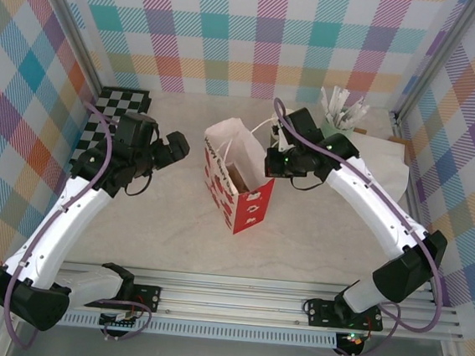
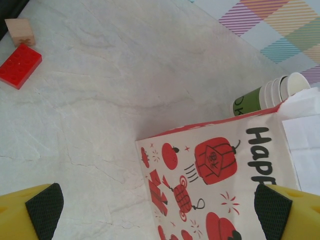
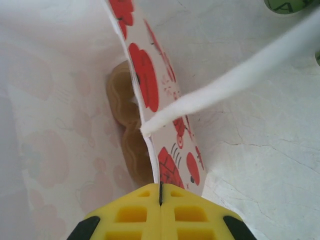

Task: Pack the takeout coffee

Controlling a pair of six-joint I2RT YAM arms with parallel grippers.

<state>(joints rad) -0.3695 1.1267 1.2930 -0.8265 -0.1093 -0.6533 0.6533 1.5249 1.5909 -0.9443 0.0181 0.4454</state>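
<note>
A white paper bag with red prints [image 1: 247,204] stands open in the middle of the table. My right gripper [image 1: 270,163] is at its right rim. In the right wrist view the yellow jaws [image 3: 160,192] are shut on the upper edge of the bag's wall [image 3: 145,75], below the white handle [image 3: 240,75]. A brown moulded insert [image 3: 125,125] lies inside the bag. My left gripper [image 1: 173,148] hovers open to the left of the bag, with its pads [image 2: 45,210] wide apart and the bag's printed side [image 2: 215,165] below them. The takeout coffee is out of view.
A stack of lidless green cups [image 2: 260,97] lies behind the bag. A mint tumbler of white sticks [image 1: 340,116] and a white sheet [image 1: 382,158] are at the back right. A checkered mat [image 1: 113,120], a red brick [image 2: 19,65] and a wooden block [image 2: 20,31] sit at the left.
</note>
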